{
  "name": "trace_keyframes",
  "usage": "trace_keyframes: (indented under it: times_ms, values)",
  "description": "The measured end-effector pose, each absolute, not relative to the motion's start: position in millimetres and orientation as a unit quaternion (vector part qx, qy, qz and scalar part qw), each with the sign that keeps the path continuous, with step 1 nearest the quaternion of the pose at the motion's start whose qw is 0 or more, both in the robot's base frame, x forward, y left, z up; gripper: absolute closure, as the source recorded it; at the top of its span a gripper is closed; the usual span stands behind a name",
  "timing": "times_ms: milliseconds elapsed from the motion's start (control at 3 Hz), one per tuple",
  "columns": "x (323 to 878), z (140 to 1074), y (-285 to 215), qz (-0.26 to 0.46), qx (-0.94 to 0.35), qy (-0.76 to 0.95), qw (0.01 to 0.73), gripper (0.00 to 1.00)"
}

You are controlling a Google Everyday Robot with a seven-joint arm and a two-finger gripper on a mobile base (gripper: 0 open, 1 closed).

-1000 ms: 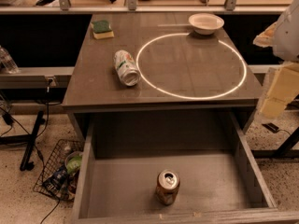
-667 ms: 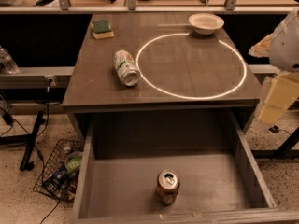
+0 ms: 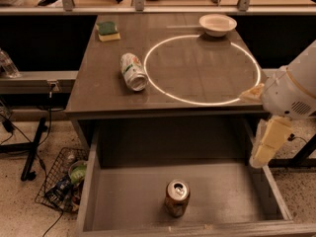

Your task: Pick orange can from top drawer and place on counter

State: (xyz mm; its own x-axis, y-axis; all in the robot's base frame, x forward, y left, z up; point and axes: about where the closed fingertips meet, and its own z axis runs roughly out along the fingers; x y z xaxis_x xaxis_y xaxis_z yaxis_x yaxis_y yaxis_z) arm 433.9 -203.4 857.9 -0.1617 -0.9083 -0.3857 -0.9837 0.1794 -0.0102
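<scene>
The orange can [image 3: 177, 197] stands upright in the open top drawer [image 3: 123, 196], near the middle of its front, silver top with pull tab up. The counter [image 3: 98, 88] carries a glowing white circle [image 3: 202, 68]. My gripper [image 3: 252, 128] hangs from the white arm at the right, above the drawer's right wall and below the counter's right front corner. Its two cream fingers [image 3: 269, 141] stand apart, open and empty. It is to the right of the can and well above it, not touching it.
A white and green can [image 3: 133, 71] lies on its side on the counter, left of the circle. A green and yellow sponge [image 3: 107, 30] is at the back left, a white bowl [image 3: 217, 24] at the back right. A wire basket [image 3: 61, 181] of litter stands on the floor at the left.
The arm and gripper have come further into view from the right, moving left and down toward the drawer's right side. The cans have not moved.
</scene>
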Motion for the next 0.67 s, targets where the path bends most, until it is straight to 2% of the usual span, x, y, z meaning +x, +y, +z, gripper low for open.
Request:
trace_keyframes:
  times_ms: [667]
  values:
    - [407, 779, -178, 0.241, -0.615, 0.720, 0.212, 0.00]
